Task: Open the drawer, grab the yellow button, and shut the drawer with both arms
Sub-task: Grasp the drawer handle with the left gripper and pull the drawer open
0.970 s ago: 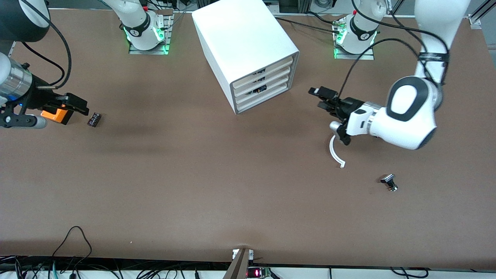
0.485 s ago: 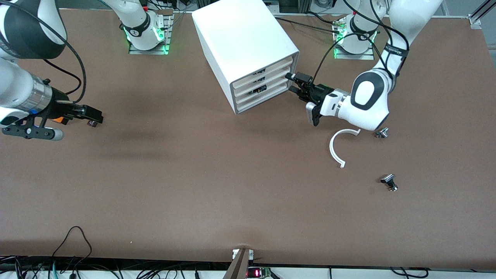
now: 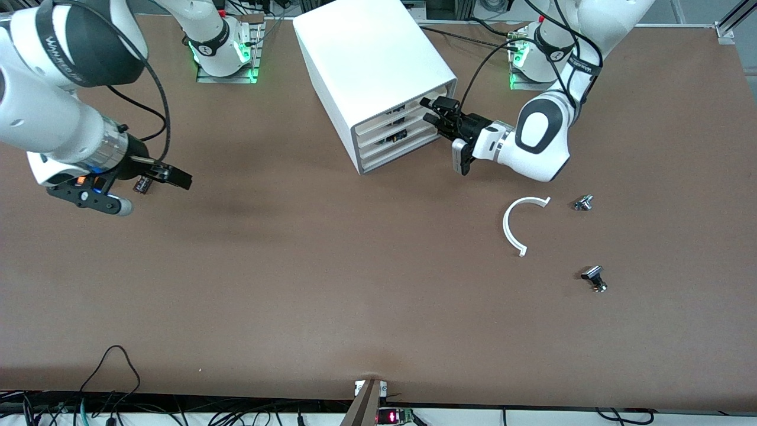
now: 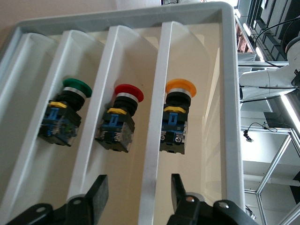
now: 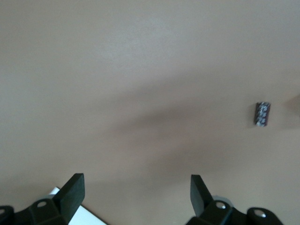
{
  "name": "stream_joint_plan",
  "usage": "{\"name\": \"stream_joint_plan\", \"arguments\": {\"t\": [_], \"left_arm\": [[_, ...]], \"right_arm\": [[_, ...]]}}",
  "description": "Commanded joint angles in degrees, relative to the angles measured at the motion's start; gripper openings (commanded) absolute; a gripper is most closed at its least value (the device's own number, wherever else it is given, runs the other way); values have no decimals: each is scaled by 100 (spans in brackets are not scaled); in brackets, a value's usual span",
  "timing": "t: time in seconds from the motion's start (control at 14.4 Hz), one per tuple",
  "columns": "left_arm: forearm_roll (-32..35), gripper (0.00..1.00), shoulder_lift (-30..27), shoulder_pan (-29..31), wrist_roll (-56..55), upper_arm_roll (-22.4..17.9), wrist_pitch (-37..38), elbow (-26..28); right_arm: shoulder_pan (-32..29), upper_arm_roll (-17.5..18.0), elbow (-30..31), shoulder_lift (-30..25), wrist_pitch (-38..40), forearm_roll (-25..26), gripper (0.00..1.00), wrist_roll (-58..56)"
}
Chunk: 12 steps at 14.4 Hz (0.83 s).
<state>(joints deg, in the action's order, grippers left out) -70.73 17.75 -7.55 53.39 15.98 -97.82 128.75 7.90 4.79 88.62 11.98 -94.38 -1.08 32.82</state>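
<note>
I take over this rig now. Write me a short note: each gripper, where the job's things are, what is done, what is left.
Left gripper: open, at the cabinet front, by its upper drawers.
Right gripper: open, over bare table toward the right arm's end, near a small black part.
Button: orange cap, seen in the left wrist view inside the cabinet, beside a red and a green one.
Done: left arm is at the cabinet.
Left: pull the drawer, take the button, close the drawer.

Brown table [image 3: 331, 284], cables [image 3: 112, 378] along its near edge, metal framing [image 4: 272, 154], strip light [image 4: 291, 112]
</note>
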Motion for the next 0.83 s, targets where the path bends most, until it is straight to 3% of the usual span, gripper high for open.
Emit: {"name": "stream_joint_plan", "arguments": {"t": [0.0,0.14,0.21,0.62,0.76], "left_arm": [[-178,52,-202,70,146,221,-281,220],[-178,11,-202,61,364,257,-290,212],[-169,0,-184,78,479,257,-291,212],[-47,0,-62,332,471,186,-282,2],[120,0,79,560,445,178,-282,-235]], "right_arm": [[185,-13,-537,322,86,-59,100,522],[229,-13,-661,393,25,-68,100,750],[255,-13,-749,454,16,-68,100,978],[624,-13,-1610,938,16,-85,100,2024],[642,-4,-1646,973,-246,-391,100,2394]]}}
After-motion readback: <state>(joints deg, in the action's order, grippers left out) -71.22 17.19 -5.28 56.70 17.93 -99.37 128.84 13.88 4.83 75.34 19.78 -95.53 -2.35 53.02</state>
